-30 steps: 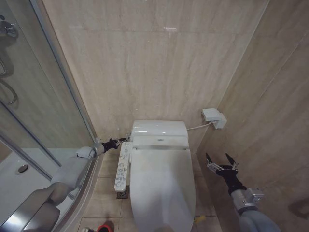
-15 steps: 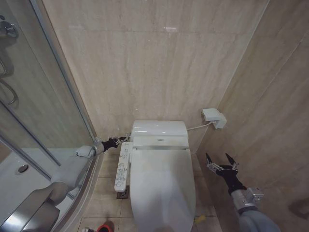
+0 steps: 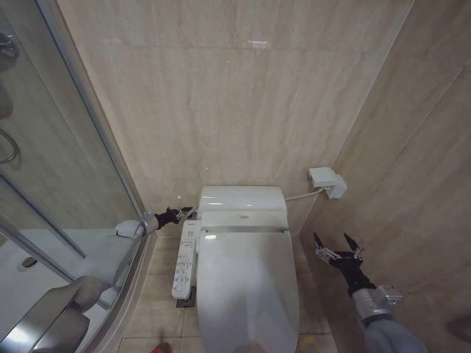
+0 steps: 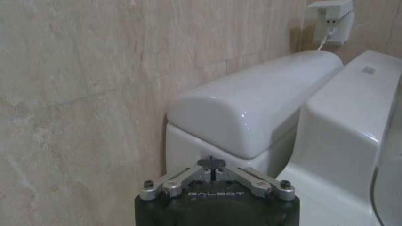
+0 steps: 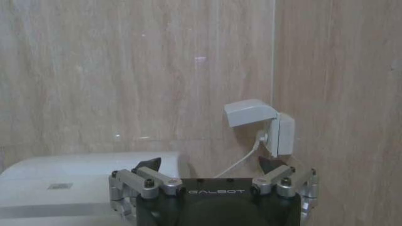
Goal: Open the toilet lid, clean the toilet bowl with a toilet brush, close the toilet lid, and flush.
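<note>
The toilet lid (image 3: 246, 290) lies shut over the toilet bowl (image 3: 193, 323), the left gripper (image 3: 179, 215) reaches beside the tank (image 3: 241, 198) with jaws together, and the right gripper (image 3: 338, 243) hovers near the wall with jaws apart.

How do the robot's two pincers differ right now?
The left pincer is shut, its fingers folded together to a point; the right pincer is open, its fingers spread in a V.

The left pincer reaches in at the side of the toilet tank, just above the button panel; the right pincer hangs in free air beside the toilet lid, near the side wall.

Both are dark, on grey arms, and hold nothing.
</note>
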